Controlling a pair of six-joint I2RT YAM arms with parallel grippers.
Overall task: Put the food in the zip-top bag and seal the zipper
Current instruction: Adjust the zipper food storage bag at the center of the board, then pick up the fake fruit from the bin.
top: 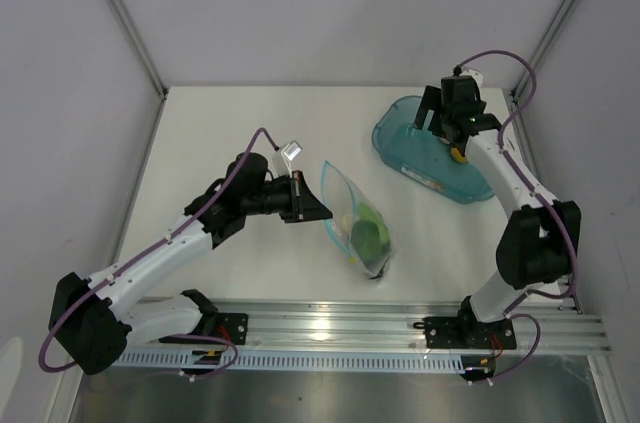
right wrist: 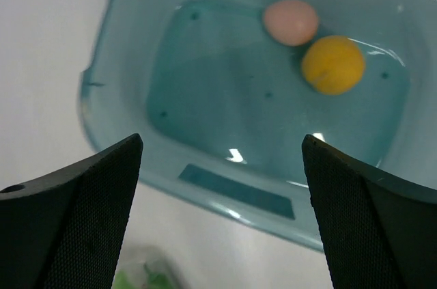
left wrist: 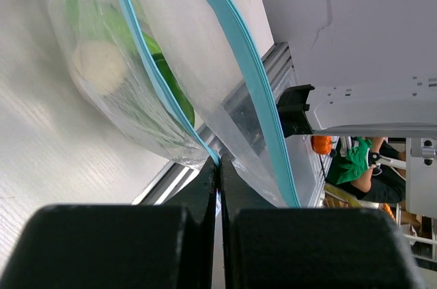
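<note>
Where the left arm stretches across the white table (top: 220,133), the left gripper (left wrist: 218,186) has its jaws pressed fully together on the middle of one side of the zip-top bag's mouth, right at the zipper (left wrist: 147,63). The zipper's two light-blue strips spread apart, so the bag's mouth stands open. The bag rests near the middle of the table, its closed end close to the rail (top: 400,328), with the green pepper (top: 370,233) inside toward that end. A pale round piece (left wrist: 99,67) sits beside the green one behind the crinkled plastic; it is too blurred to say which piece it may be. Farther right, toward the table's far corner, stands the teal tub (right wrist: 102,98). On its floor lie the pink egg-shaped piece (right wrist: 291,22) and the yellow-orange round fruit (right wrist: 333,64), touching or very nearly so. The right gripper (right wrist: 222,145) hangs over the tub with its fingers spread wide and nothing between them.
</note>
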